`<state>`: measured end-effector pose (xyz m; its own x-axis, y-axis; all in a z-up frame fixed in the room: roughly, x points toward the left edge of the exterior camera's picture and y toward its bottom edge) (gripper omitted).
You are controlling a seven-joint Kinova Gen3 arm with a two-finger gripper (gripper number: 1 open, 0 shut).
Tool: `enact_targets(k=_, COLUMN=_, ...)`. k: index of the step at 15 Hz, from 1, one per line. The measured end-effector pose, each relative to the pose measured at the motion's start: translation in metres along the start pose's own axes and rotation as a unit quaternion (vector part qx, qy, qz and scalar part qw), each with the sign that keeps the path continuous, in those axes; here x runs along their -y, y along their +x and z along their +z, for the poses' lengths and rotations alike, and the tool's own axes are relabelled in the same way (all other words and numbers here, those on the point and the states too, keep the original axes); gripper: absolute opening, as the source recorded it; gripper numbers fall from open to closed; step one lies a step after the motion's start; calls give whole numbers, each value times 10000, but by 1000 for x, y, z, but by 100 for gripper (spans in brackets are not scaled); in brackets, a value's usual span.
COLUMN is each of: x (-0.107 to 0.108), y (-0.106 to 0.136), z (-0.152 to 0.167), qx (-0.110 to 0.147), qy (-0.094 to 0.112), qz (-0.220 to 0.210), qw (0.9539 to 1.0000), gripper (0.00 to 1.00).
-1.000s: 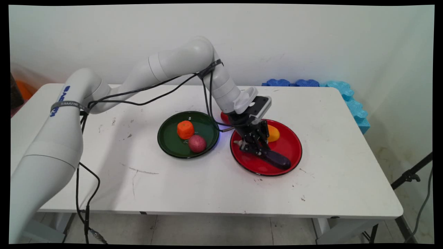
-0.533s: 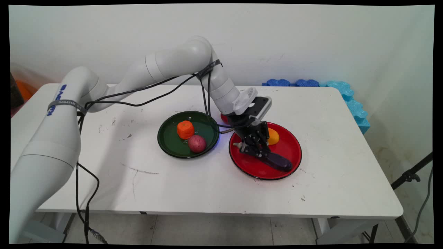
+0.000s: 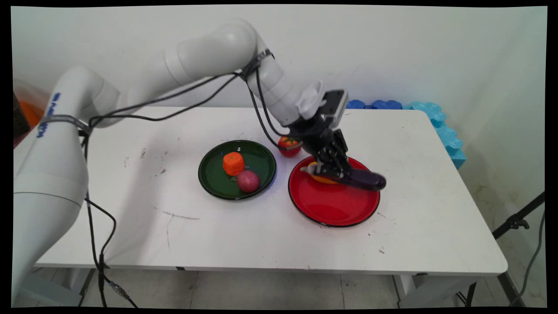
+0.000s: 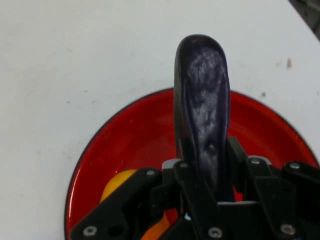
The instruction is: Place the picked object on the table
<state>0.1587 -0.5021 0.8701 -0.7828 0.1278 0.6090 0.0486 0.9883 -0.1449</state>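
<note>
Claw (image 3: pixel 335 172) clenched on the dark purple eggplant (image 3: pixel 364 179), holding it clear above the red plate (image 3: pixel 333 209) toward the tabletop's right edge, an orange fruit (image 4: pixel 120 192) lying beneath.

On the white table (image 3: pixel 244 235) stands a dark green plate (image 3: pixel 213 179) with two things on it: an orange chunk (image 3: pixel 233 163) at 12 o'clock and a pink ball (image 3: pixel 248 181) at 5 o'clock, just beside each other. A tomato (image 3: pixel 289 146) lies on the table at 2 o'clock from this plate. At 3 o'clock is a red plate (image 3: pixel 331 205) and on it, at 11 o'clock, a partly hidden orange fruit (image 4: pixel 117 186). Blue foam pieces (image 3: pixel 429 111) line the table's far right corner.
</note>
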Motion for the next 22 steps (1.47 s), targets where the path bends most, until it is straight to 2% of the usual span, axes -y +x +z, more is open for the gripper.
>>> enact_targets(k=3, x=-12, y=10, z=-25, qx=-64, qy=194, qz=-373, qw=9991, gripper=0)
enact_targets(k=6, x=-32, y=16, z=-54, qx=-128, qy=350, qz=-728, qw=9967, gripper=0)
enact_targets(k=10, x=-61, y=14, z=-84, qx=-144, qy=438, qz=-1006, qw=9939, gripper=0)
enact_targets(k=16, x=-115, y=-12, z=-117, qx=-2, qy=372, qz=-1301, qw=9908, gripper=0)
enact_targets(k=22, x=-166, y=-52, z=-119, qx=192, qy=207, qz=-1418, qw=9895, gripper=0)
